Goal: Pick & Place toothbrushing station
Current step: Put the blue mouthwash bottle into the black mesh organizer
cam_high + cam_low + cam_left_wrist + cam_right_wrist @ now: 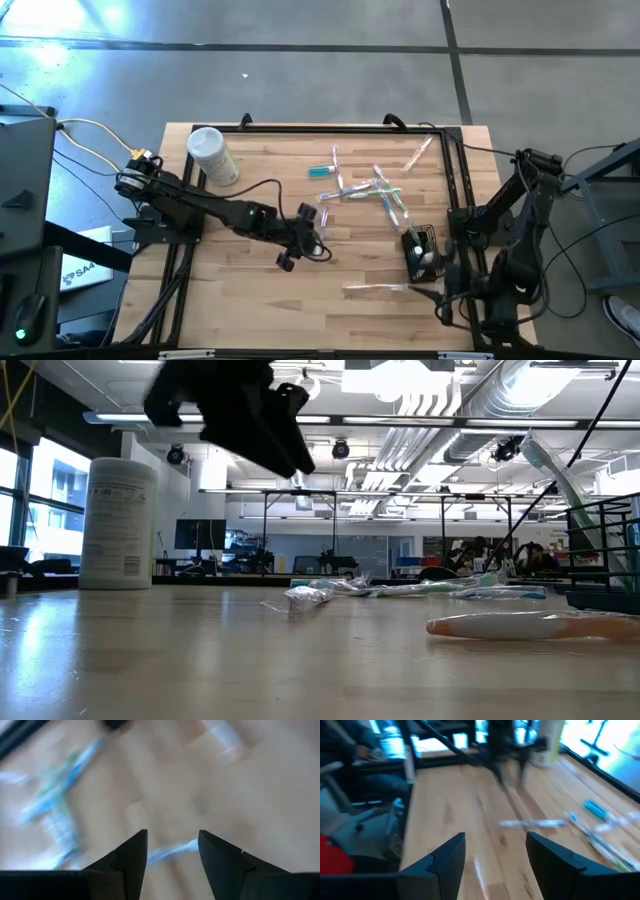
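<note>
Several thin clear and pastel toothbrushes (382,192) lie scattered flat on the wooden table, and a teal toothpaste tube (322,172) lies on its side near them. The black wire-mesh holder (421,255) stands at the right with items inside. One wrapped toothbrush (375,288) lies apart near the front. My left gripper (318,238) hovers open above mid-table; in its wrist view a pale blue toothbrush (170,851) lies on the table below the gap between its fingers. My right gripper (432,293) is open and empty beside the holder, at the front right.
A white cylindrical canister (212,155) stands at the table's far left, also in the low view (118,525). Black frame rails (455,180) run along the table's sides. Bare wood lies at the front left (240,300).
</note>
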Robot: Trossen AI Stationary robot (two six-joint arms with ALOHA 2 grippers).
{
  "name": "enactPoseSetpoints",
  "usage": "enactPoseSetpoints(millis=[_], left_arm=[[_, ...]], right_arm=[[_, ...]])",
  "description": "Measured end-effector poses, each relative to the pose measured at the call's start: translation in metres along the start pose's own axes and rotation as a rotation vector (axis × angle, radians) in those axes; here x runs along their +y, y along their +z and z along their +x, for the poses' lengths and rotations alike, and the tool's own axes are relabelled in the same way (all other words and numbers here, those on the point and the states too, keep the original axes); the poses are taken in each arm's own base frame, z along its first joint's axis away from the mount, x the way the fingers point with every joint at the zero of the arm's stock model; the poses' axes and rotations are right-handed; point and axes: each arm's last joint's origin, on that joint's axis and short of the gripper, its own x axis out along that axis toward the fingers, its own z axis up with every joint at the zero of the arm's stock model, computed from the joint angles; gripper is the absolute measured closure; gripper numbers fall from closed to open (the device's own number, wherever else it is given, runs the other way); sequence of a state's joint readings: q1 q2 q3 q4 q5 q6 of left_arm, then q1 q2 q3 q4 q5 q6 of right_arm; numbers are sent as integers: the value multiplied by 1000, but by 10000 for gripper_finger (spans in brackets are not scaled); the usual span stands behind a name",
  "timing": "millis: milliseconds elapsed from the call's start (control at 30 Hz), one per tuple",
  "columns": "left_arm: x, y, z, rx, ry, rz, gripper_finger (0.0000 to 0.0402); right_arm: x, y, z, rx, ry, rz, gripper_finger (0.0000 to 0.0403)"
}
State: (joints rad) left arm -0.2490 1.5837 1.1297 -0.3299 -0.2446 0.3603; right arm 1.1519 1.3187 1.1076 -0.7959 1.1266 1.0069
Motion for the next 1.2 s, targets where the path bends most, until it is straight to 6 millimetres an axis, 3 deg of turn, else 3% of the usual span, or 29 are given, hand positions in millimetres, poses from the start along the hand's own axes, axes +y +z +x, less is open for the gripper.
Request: enactPoseSetpoints(millis=[167, 233, 367, 600, 733, 967, 1200], left_arm=[[16, -10, -2, 211, 448, 16, 229], [26, -13, -2, 268, 509, 71, 229], [61, -22, -1, 311, 434, 97, 229], [151, -64, -6, 218, 301, -185, 229], [184, -93, -13, 169, 271, -353, 229], [208, -120, -21, 110, 209, -512, 229], [207, -121, -20, 105, 186, -507, 226]], right_arm=[[18, 15, -2, -78, 99, -75, 202], [23, 21, -3, -110, 131, -101, 202], [30, 29, -5, -146, 195, -134, 202], [32, 31, -6, -147, 227, -123, 202], [33, 30, -5, -145, 226, -122, 202], [37, 25, -1, -136, 221, -142, 202], [37, 25, 2, -133, 209, -139, 202]])
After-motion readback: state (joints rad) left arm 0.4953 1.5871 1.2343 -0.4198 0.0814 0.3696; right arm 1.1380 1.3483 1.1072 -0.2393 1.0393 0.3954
